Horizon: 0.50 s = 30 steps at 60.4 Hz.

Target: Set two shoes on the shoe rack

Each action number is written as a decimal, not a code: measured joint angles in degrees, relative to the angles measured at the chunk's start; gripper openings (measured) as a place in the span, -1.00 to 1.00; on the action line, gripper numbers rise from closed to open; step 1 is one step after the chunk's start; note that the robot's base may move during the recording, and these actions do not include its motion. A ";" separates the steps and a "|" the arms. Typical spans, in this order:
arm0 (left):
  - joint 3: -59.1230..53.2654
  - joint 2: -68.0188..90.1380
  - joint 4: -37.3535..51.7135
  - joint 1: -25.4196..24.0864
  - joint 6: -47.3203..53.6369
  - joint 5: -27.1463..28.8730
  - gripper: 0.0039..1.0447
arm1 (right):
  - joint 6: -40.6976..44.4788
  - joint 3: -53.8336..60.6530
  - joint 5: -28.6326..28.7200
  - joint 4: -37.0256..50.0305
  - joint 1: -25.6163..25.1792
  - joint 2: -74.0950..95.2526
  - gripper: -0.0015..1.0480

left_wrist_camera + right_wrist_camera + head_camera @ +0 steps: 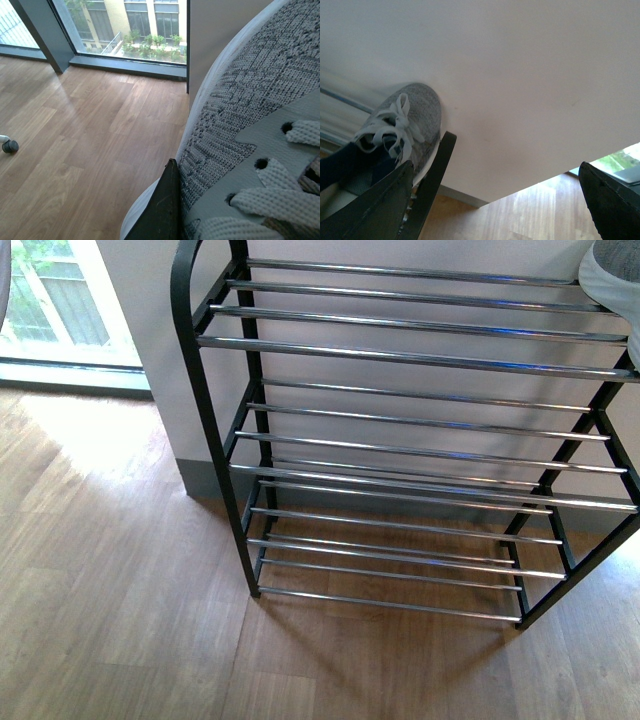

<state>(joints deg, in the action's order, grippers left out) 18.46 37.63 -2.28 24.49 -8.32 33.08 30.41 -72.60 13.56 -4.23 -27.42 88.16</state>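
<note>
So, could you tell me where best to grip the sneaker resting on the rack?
Probably by the collar, from above: the sneaker sits upright on the rack, laces up, dark opening exposed, toe toward the wall.

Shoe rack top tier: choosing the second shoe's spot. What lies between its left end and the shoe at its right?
Nothing: the front view shows the shoe rack's bars bare up to the shoe.

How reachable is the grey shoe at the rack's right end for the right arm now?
Probably reachable. In the right wrist view the jaws stand wide open with the shoe close beside one of them, nothing between. The rack's black end bar runs beside the shoe and could catch a jaw.
</note>
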 joint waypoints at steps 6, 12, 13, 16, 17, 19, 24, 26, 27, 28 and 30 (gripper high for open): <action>0.00 0.00 0.00 0.00 0.00 -0.07 -0.97 | -0.63 6.45 -0.52 1.46 -2.58 -5.44 0.82; 0.00 0.00 0.00 0.00 0.00 0.00 -0.97 | -1.53 14.56 -4.42 8.09 -4.87 -12.44 0.82; 0.00 0.00 0.00 0.00 0.00 0.00 -0.97 | -1.68 15.02 -4.39 8.37 -5.11 -13.33 0.82; 0.00 0.00 0.00 0.00 0.00 -0.02 -0.97 | -2.62 20.55 -5.44 10.43 -5.95 -18.03 0.82; 0.00 0.00 0.00 0.00 0.00 -0.02 -0.97 | -2.91 21.55 -5.49 10.60 -6.01 -19.02 0.82; 0.00 0.00 0.00 0.00 0.00 -0.02 -0.97 | -3.76 26.10 -5.38 10.69 -6.25 -23.37 0.82; 0.00 -0.02 0.00 0.00 0.00 -0.04 -0.97 | -9.55 30.91 4.15 17.64 -7.13 -25.99 0.68; 0.00 -0.02 0.00 0.00 0.00 -0.04 -0.97 | -13.33 33.20 9.27 22.23 -7.06 -26.51 0.59; 0.00 -0.02 0.00 0.00 0.00 -0.04 -0.97 | -15.21 34.80 12.41 24.79 -6.73 -27.02 0.52; 0.00 0.00 0.00 -0.02 0.00 -0.02 -0.97 | -16.41 35.65 13.62 25.81 -6.49 -27.36 0.49; 0.00 0.00 0.00 -0.02 0.00 0.07 -0.97 | -19.67 38.14 15.78 28.20 -5.51 -28.68 0.39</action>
<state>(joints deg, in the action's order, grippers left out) 18.46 37.63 -2.28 24.47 -8.32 33.15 10.74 -34.46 29.34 23.97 -32.93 59.48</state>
